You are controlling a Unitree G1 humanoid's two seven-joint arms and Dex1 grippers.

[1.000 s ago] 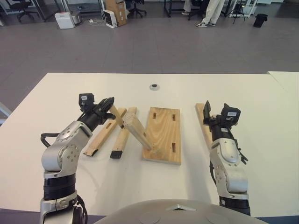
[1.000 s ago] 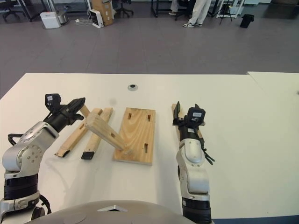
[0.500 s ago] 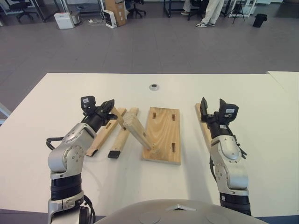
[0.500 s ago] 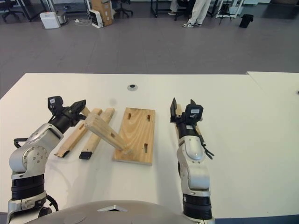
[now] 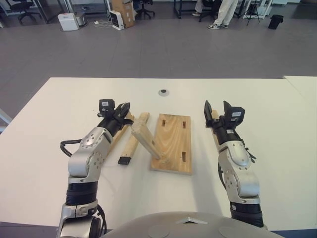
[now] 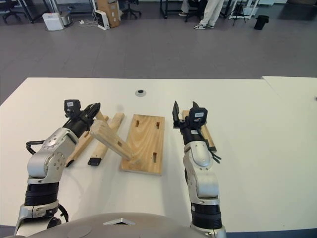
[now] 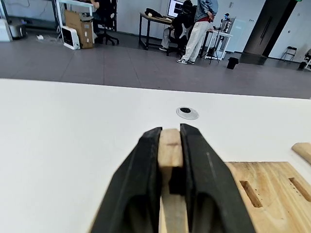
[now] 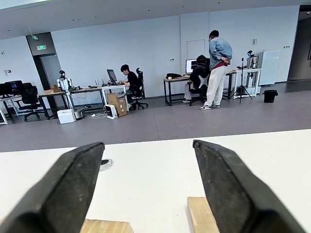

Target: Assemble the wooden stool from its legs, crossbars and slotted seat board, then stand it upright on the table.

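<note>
Nearest me, the flat pale slotted seat board (image 5: 173,141) lies on the white table (image 5: 277,158), a little left of the frame's centre. A chunky pale wooden leg (image 5: 146,140) leans over it, its lower end at the board's near left corner, its upper end tilted up and to the left. Left of that lies a second pale wooden leg with a black foot (image 5: 132,144), flat on the table. Above it in the frame, my left gripper (image 5: 122,110) has its fingers pressed tight on a thin pale wooden bar (image 7: 170,141). At centre right, my right gripper (image 5: 216,108) has its fingers spread wide with nothing between them, just over the far end of another pale wooden piece (image 6: 208,136) lying right of the board. Farthest is a small round grey grommet (image 5: 163,92).
</note>
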